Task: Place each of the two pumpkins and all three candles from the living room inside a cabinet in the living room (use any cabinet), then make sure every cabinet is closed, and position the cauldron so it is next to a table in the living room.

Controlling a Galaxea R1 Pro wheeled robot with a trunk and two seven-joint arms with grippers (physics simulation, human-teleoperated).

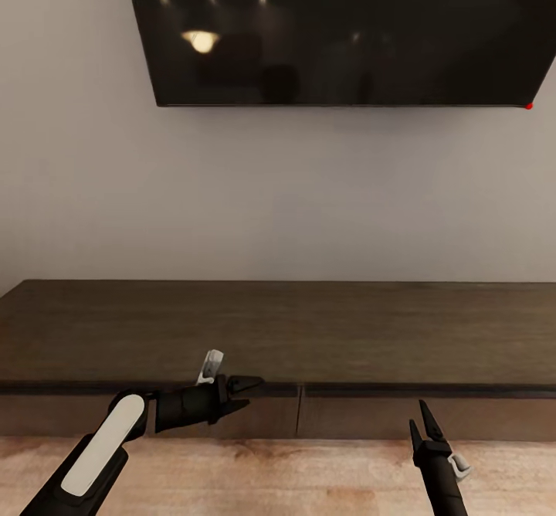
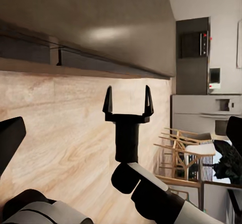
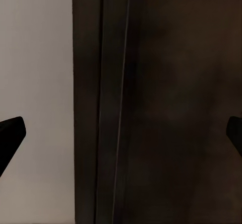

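At the bottom left of the head view, the left gripper [image 1: 245,392] points at the front edge of the cabinet [image 1: 278,330], its jaws wide and empty. The cabinet stretches across the middle, drawers shut. At the bottom right, the right gripper [image 1: 423,421] is wide too, holding nothing.

The cabinet [image 1: 309,330] runs out of the head view beyond both grippers; the dark screen [image 1: 340,29] above it is cropped at the top; past the right gripper [image 2: 127,103], in the left wrist view, distant chairs [image 2: 184,151] blur together.
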